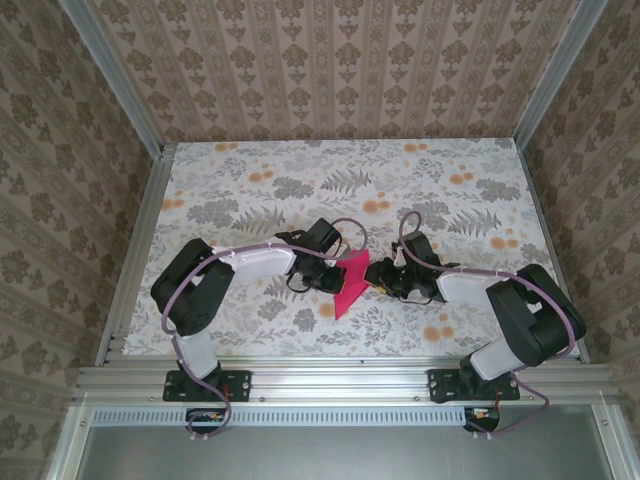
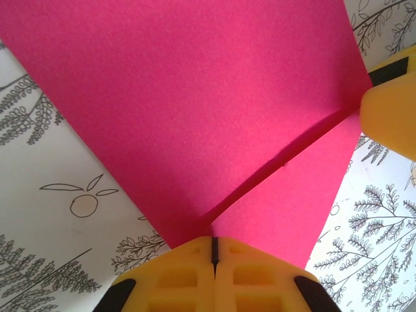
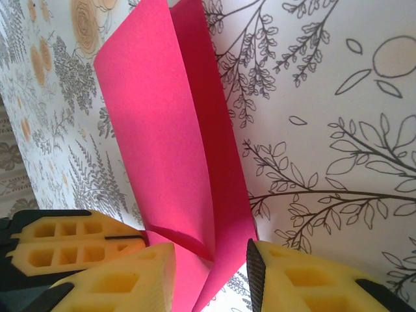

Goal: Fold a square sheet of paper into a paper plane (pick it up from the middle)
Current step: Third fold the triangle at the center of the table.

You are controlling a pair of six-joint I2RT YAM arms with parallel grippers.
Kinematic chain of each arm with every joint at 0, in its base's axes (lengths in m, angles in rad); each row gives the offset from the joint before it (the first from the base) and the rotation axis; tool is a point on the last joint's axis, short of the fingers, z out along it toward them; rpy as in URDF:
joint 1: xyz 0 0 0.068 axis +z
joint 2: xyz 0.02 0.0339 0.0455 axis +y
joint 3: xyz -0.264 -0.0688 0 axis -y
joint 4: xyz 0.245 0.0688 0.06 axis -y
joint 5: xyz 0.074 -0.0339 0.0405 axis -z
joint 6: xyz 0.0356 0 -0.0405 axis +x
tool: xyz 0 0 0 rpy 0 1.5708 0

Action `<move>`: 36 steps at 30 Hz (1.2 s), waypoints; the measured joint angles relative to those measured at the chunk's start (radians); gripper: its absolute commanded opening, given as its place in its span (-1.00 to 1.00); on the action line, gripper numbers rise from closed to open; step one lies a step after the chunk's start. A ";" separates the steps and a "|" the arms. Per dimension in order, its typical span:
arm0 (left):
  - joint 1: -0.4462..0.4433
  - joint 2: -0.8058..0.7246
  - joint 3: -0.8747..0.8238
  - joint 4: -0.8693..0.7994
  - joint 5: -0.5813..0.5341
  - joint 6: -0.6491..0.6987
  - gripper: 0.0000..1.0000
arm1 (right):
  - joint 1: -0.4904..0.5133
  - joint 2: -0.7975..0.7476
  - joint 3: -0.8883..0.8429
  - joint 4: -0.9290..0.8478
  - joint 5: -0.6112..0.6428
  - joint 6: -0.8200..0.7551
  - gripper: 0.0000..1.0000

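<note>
Pinching the folded pink paper [image 2: 195, 110] in my left gripper [image 2: 213, 250], jaws closed tight on one edge, while my right gripper [image 3: 211, 273] stands parted around the opposite fold. The paper rests on the tablecloth [image 3: 325, 130], between both arms. The risk: an uneven pull could tear the thin paper, slip it free or skew the crease.

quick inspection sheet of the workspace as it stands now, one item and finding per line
surface: floral-print tablecloth, lying flat
job's things: magenta-pink square sheet of paper, partly folded, one crease showing, between the two grippers; no finished plane
clutter: nothing seen
grippers: left gripper shut on the sheet's edge; right gripper open, sheet passing between its fingers
cables: purple cables run along both arms
surroundings: aluminium frame, patterned wallpaper walls
</note>
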 measured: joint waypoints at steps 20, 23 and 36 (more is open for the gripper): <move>0.000 0.023 0.000 0.001 -0.006 0.006 -0.96 | 0.008 0.103 0.041 0.069 -0.082 0.017 -0.31; 0.000 0.023 0.000 0.001 -0.006 0.008 -0.96 | 0.011 0.123 0.061 0.068 -0.106 0.002 -0.32; -0.004 -0.024 -0.017 0.003 -0.034 0.002 -0.55 | 0.020 0.142 0.119 -0.028 -0.120 -0.079 -0.76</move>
